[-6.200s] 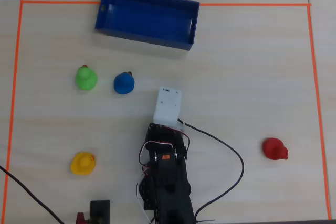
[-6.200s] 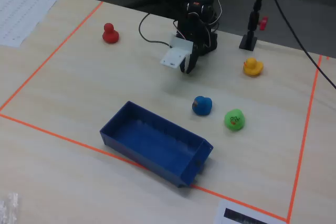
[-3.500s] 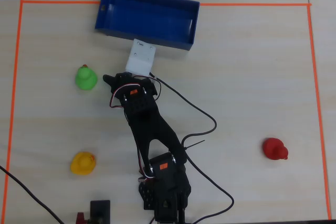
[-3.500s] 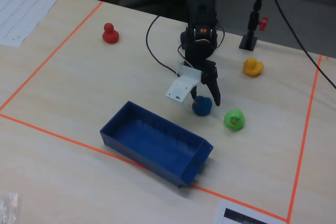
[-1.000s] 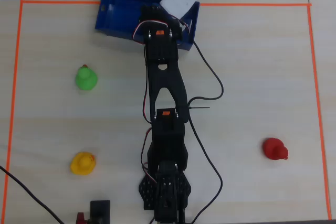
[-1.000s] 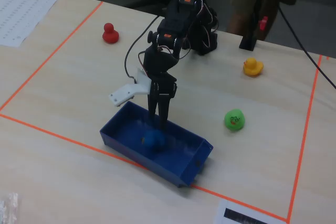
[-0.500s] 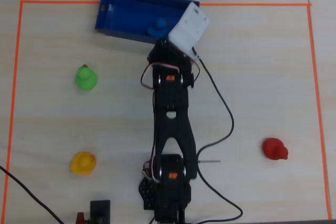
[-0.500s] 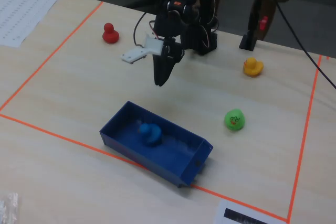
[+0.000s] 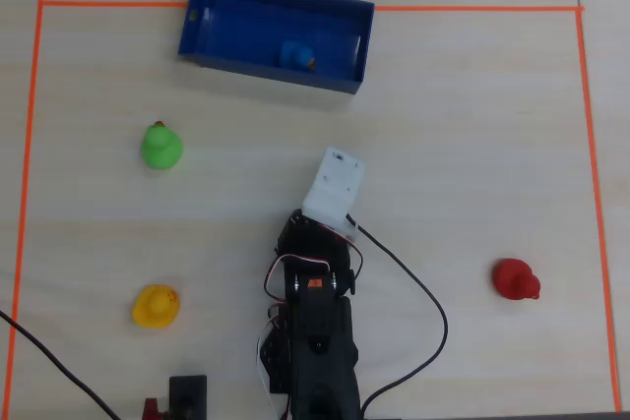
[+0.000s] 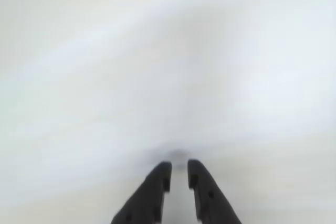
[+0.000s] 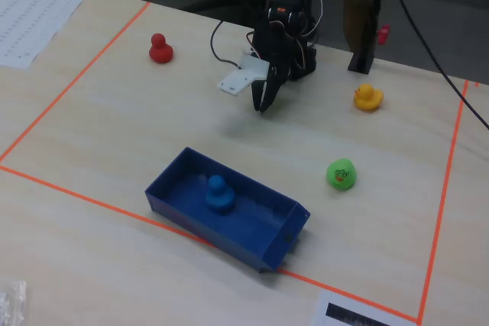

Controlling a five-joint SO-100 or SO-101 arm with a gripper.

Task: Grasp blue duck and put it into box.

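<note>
The blue duck (image 9: 297, 55) sits upright inside the dark blue box (image 9: 266, 72) at the far edge of the taped area; it shows in the fixed view (image 11: 219, 193) near the middle of the box (image 11: 214, 234). My gripper (image 11: 262, 108) hangs tips-down over bare table well away from the box, with its jaws close together and nothing between them. In the wrist view the gripper (image 10: 178, 170) shows only a narrow slit between the black fingers over blurred pale table. In the overhead view the white wrist mount (image 9: 333, 187) hides the fingers.
A green duck (image 9: 160, 147), a yellow duck (image 9: 157, 306) and a red duck (image 9: 516, 279) stand on the table around the arm. Orange tape (image 9: 581, 145) frames the work area. The arm's base and cables (image 9: 315, 361) are at the near edge.
</note>
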